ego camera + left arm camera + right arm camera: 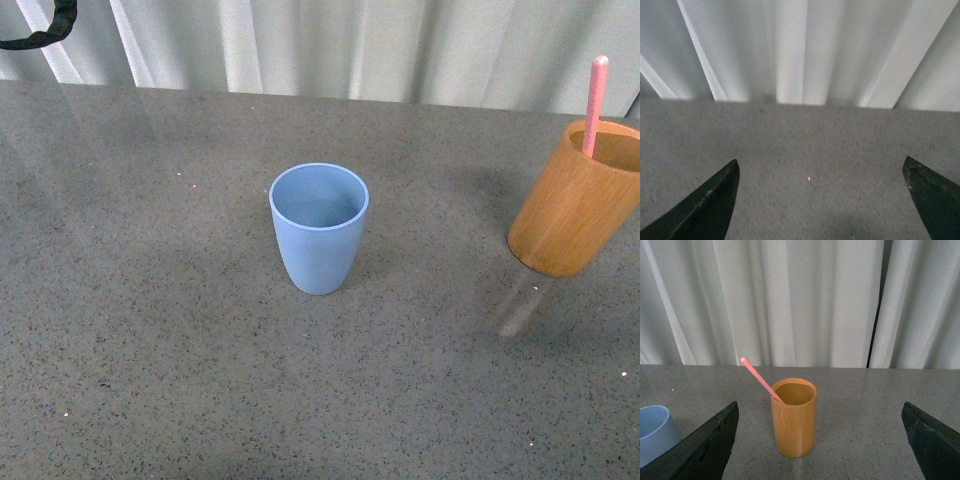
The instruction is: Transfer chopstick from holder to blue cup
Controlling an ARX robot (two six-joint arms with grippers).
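Grey table [150, 330], white curtains [400, 45] behind, we see blue cup [318, 228] centre, chopstick [596, 100] in holder [568, 210] right, left gripper [820, 161] and right gripper [820, 404] released.

- Long thin pink chopstick [595, 104]: stands inside the holder, leaning against its rim, rounded end protruding well above.
- Orange-brown wooden cylinder holder [573, 199]: upright on grey tabletop, far right.
- Light-blue plastic tumbler [319, 227]: upright, empty, mid-table, well apart from holder.
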